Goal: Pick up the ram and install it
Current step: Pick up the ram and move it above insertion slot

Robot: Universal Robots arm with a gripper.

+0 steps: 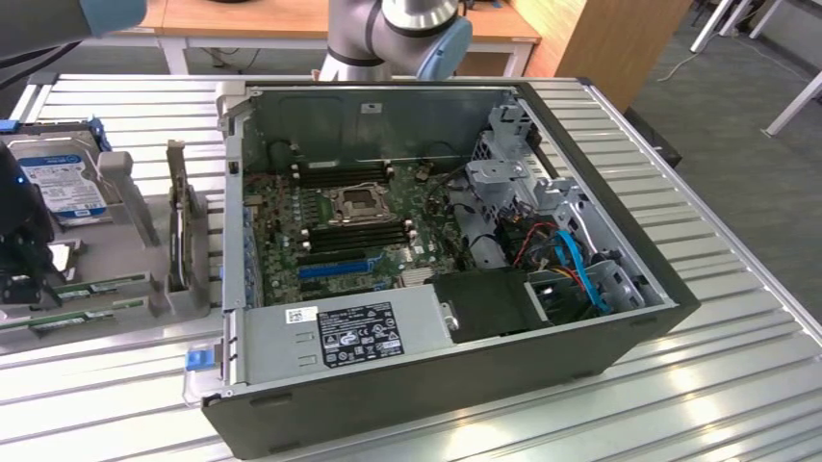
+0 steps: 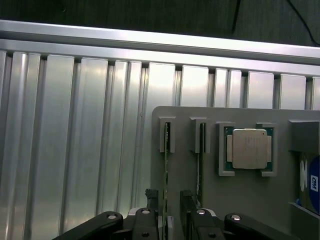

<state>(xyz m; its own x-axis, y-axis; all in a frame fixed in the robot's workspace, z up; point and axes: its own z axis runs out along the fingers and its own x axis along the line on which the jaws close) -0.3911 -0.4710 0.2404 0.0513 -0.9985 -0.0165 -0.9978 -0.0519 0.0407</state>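
- The gripper (image 2: 170,202) hangs over the grey fixture (image 2: 250,200); its fingers (image 2: 152,197) stand part open and grip nothing.
- The ram (image 2: 166,165) stands on edge in a fixture slot, between the two fingers; a gap shows on either side of it.
- A second stick (image 2: 200,160) stands in the neighbouring slot; a processor (image 2: 248,148) lies flat in the pocket beside that.
- The open computer case (image 1: 514,375) rests on the slatted table (image 1: 745,385), to the exterior view's right of the fixture; black memory slots (image 1: 360,234) lie beside its socket (image 1: 356,202).
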